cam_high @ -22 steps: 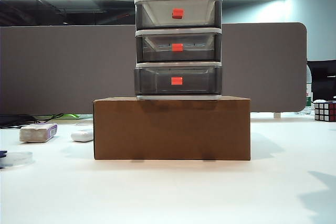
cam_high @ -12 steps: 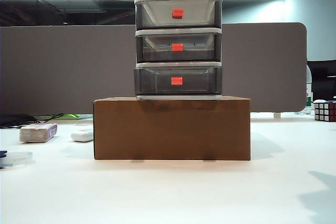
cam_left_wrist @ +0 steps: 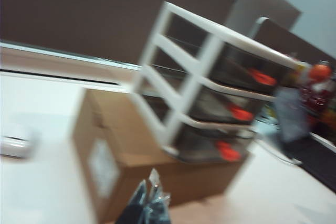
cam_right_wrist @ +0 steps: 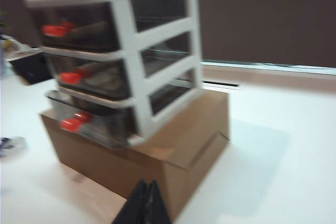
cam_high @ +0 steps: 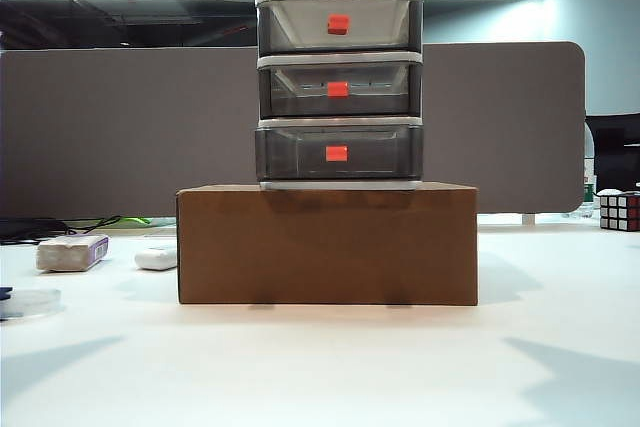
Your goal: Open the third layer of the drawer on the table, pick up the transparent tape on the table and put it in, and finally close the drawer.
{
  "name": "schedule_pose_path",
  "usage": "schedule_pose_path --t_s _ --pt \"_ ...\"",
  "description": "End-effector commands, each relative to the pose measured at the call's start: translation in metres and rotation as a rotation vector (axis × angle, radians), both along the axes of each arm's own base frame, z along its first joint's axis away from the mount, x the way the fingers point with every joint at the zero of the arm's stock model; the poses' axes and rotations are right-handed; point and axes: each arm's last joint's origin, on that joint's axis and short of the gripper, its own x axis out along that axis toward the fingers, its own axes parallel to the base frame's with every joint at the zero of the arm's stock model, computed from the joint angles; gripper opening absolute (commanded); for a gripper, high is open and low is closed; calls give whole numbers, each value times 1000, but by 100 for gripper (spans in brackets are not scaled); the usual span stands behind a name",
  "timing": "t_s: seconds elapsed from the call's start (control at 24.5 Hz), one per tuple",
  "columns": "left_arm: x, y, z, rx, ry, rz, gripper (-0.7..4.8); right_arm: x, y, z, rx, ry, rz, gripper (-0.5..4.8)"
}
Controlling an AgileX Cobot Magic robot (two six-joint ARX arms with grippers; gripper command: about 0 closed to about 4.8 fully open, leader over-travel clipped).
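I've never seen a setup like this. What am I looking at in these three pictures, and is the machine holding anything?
It is a robot with two arms, each ending in a two-finger claw. One camera faces the white table; the other two ride on the wrists, so their pictures are tilted and blurred. A three-tier plastic drawer unit with red-orange handles stands on a brown cardboard box, the bottom drawer slightly open, the upper two shut. A clear round tape roll lies at the table's left edge, near a white-and-purple block and a small white oblong. A puzzle cube sits far right. The left claw and right claw show as dark closed tips, holding nothing.
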Motion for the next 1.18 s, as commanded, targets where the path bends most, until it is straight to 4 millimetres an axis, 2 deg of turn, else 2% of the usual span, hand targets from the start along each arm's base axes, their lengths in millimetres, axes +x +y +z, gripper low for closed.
schedule_pose_path --t_s 0.04,0.24,0.41,0.65,0.82,0.9,0.98,1.02,1.18 --pt "-4 -15 1 -21 15 48 -6 -1 4 12 20 -15 -28 -5" --pt "-27 -46 -3 97 -3 66 -6 1 19 37 9 28 -3 -5" --pt "-35 -56 -1 109 -11 92 -6 10 30 50 -24 84 43 -5" --pt "-30 -76 -1 106 -12 83 -6 31 50 67 -66 154 92 -5" --pt "-23 -96 1 154 -8 87 -6 41 60 74 -77 177 140 -5" --pt "-17 -111 2 197 7 83 -6 45 64 76 -81 190 180 -5" --pt "-5 -145 0 254 25 83 -6 49 68 77 -87 203 195 -5" --pt "-1 -156 -1 257 26 80 -6 49 68 77 -86 202 208 -5" --pt "11 -190 -11 264 29 80 -6 48 68 79 -73 187 217 -5"
